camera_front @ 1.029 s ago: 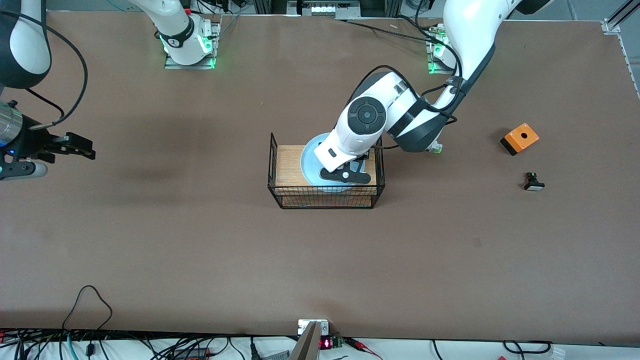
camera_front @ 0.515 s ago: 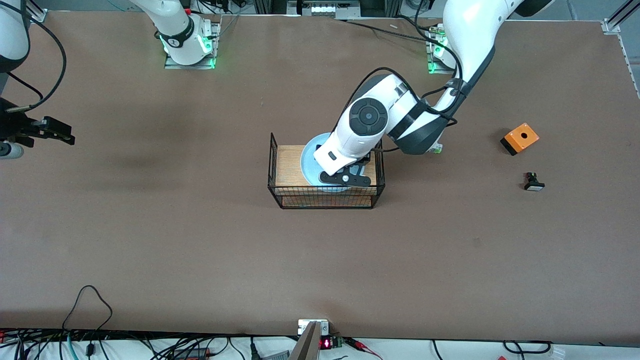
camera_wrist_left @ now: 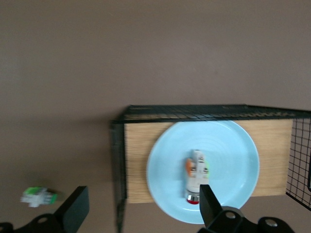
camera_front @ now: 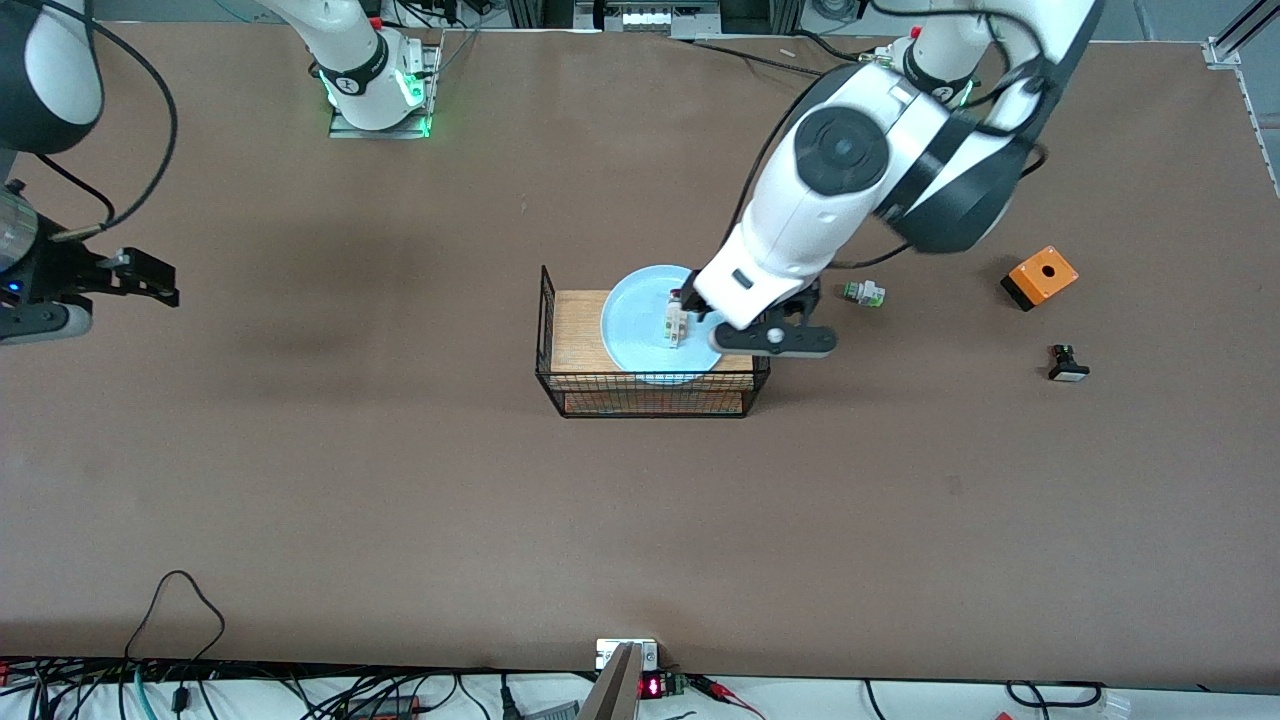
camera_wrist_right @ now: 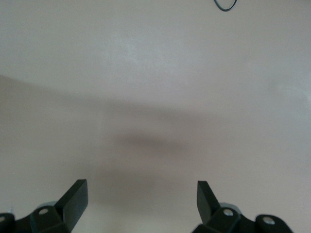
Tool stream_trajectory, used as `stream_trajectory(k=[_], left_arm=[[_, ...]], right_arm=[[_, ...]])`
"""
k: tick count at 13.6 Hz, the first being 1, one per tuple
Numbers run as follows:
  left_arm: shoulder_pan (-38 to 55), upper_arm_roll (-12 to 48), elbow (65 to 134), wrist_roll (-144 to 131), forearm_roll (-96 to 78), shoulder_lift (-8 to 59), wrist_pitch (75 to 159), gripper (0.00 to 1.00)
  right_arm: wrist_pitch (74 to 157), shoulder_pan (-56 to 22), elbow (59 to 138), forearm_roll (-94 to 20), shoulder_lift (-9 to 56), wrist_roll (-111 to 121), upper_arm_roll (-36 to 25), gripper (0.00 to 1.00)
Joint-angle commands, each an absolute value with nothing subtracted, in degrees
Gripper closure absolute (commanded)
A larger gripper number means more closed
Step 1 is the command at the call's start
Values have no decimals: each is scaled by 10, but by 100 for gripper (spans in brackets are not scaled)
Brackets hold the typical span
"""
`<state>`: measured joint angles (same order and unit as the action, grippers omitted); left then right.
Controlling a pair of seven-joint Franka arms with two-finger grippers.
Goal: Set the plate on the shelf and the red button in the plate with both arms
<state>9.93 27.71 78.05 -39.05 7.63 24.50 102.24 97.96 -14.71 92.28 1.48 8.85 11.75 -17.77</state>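
I see the round, shallow light blue plate [camera_front: 645,325] lying flat in the black wire basket [camera_front: 545,330], on the wooden board [camera_front: 573,330] that forms its floor. On the plate rests the small white push-button switch with a dark red cap, the red button [camera_front: 677,325]; from the left wrist view it lies on its side [camera_wrist_left: 195,174] close to the plate's middle, nothing gripping it.

My left end effector [camera_front: 735,325] is up over the plate's edge toward the left arm's end of the basket, its fingers [camera_wrist_left: 73,213] spread wide and empty.

Just outside the basket, toward the left arm's end of the worktop [camera_front: 400,500], sits a white switch piece with a green cap [camera_front: 863,293]. Further along that way I have an orange box with a round hole [camera_front: 1040,276], and nearer the front camera than it, a black-and-white button piece [camera_front: 1067,364].

My right end effector [camera_front: 150,280] waits over bare worktop at the right arm's end, well apart from everything, its fingers [camera_wrist_right: 73,196] wide open too.
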Motion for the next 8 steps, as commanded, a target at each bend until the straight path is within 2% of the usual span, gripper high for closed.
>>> stream_trajectory(k=[1, 4, 6, 8], left_arm=[[51, 278, 795, -395, 99, 180, 978, 0], [-39, 288, 780, -370, 92, 155, 922, 0], [-52, 280, 745, -297, 98, 155, 885, 0], [-73, 279, 744, -270, 91, 156, 877, 0]], right_arm=[[948, -137, 901, -18, 104, 92, -183, 1], [930, -137, 902, -22, 101, 109, -183, 0], [879, -137, 894, -20, 91, 134, -186, 0], [846, -135, 892, -25, 83, 170, -186, 0]])
